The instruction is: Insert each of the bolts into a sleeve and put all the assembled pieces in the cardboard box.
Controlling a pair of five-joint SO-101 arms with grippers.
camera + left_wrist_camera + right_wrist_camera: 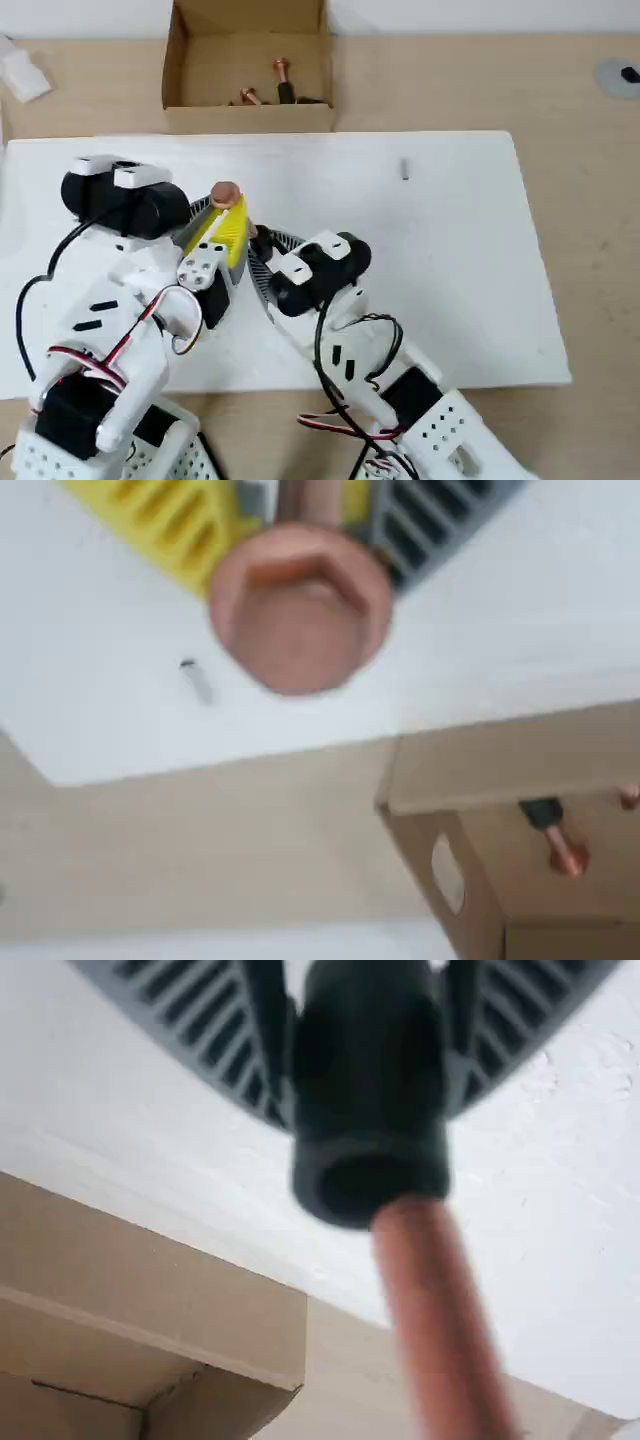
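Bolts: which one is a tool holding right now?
The bolt with the big copper head, above the white sheet, pinched in the left tool. The other bolts lie inside the cardboard box, in their sleeves.

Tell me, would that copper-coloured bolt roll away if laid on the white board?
Probably a little: the bolt has a round, smooth-looking shaft. Its head is wider than the shaft, so it would likely curve in an arc rather than run straight off. It looks like metal, so probably stiff and heavy for its size.

The bolt [300, 610] is copper, sleeve [370, 1100] black, cardboard box [176, 80] brown, mat [450, 280] white.
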